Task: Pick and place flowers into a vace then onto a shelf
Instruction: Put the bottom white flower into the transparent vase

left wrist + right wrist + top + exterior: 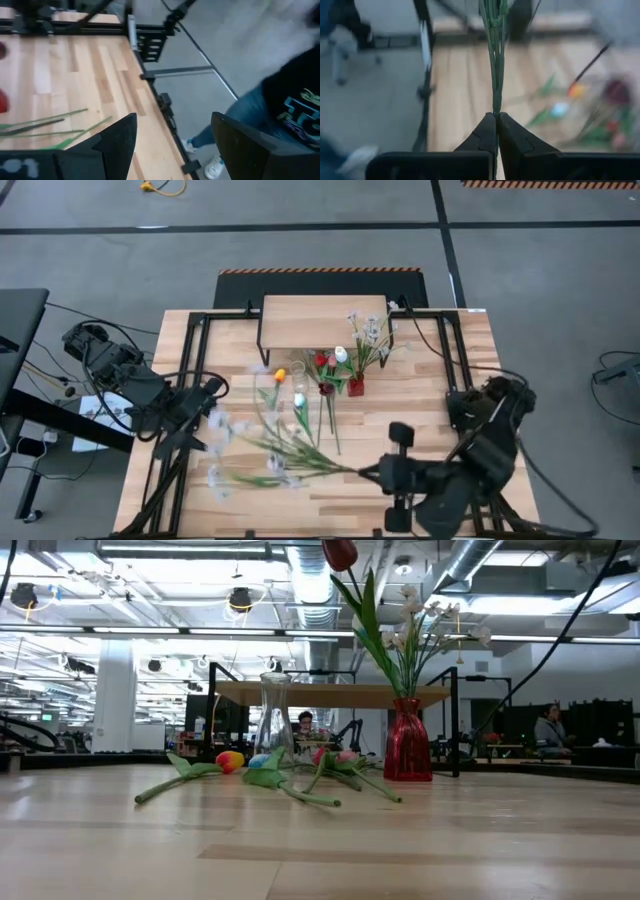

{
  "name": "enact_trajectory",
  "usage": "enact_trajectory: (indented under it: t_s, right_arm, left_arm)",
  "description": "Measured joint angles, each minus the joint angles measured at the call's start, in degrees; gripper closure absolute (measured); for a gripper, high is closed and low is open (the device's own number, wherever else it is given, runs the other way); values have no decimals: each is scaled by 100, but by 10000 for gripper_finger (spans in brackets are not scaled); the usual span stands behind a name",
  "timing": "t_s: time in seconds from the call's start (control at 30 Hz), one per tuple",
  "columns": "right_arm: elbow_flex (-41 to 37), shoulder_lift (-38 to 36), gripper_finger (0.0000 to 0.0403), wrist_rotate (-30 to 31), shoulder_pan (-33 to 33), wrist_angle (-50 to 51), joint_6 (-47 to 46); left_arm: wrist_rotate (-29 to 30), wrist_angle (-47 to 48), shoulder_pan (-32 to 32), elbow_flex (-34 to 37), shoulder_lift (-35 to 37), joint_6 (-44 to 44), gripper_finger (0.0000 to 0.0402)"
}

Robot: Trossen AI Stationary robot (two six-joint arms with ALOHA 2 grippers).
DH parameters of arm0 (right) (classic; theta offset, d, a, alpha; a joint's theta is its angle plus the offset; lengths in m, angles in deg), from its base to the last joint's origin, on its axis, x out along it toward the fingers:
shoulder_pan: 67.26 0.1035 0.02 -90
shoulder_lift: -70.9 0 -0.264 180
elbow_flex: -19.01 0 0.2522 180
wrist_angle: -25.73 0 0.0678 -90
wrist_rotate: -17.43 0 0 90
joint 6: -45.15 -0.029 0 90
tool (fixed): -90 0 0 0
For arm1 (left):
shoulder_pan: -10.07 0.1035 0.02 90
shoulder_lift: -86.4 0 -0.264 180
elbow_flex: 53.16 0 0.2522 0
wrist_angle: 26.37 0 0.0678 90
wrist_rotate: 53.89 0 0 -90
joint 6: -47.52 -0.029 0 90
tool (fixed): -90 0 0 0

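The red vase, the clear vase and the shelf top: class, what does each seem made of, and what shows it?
Red vase: probably glass, glossy and translucent with bright highlights.
Clear vase: glass or clear plastic; the room shows through it.
Shelf top: light wood, matte, pale and faintly grained; its thin legs look like black metal.

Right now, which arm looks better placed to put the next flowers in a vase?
Right, probably. Its gripper is shut on the spray by its stems, while the left gripper is open and empty.
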Motion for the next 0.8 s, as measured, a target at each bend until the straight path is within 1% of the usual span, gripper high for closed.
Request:
enact_trajectory:
  t_s: [0.13, 0.2, 0.27, 0.37, 0.43, 0.53, 0.7, 0.8]
  right_arm:
    - [0, -232, 403, 746, -51, -808, 1336]
    - [0, -312, 403, 950, -139, -1226, 2006]
    - [0, -360, 403, 1013, -266, -1611, 2609]
    - [0, -379, 403, 945, -517, -2279, 3444]
    - [0, -396, 403, 671, -693, -2667, 3969]
    - [0, -408, 403, 90, -1016, -3116, 4549]
    - [0, -405, 403, -813, -1572, -3492, 5132]
    - [0, -401, 403, -1344, -1847, -3699, 5323]
  left_arm:
    - [404, -32, 2, 0, -2, 74, 156]
    - [431, -100, 2, 0, -2, 83, 156]
    - [514, -325, 2, 0, -37, 35, 156]
    - [898, -950, 2, -2, -151, -294, 156]
    - [1078, -1408, 36, -2, -232, -607, 156]
    - [1475, -2171, 163, -4, -421, -1213, 156]
    - [1414, -3444, 453, -7, -662, -2229, 156]
    - [1116, -3947, 662, -7, -759, -2478, 156]
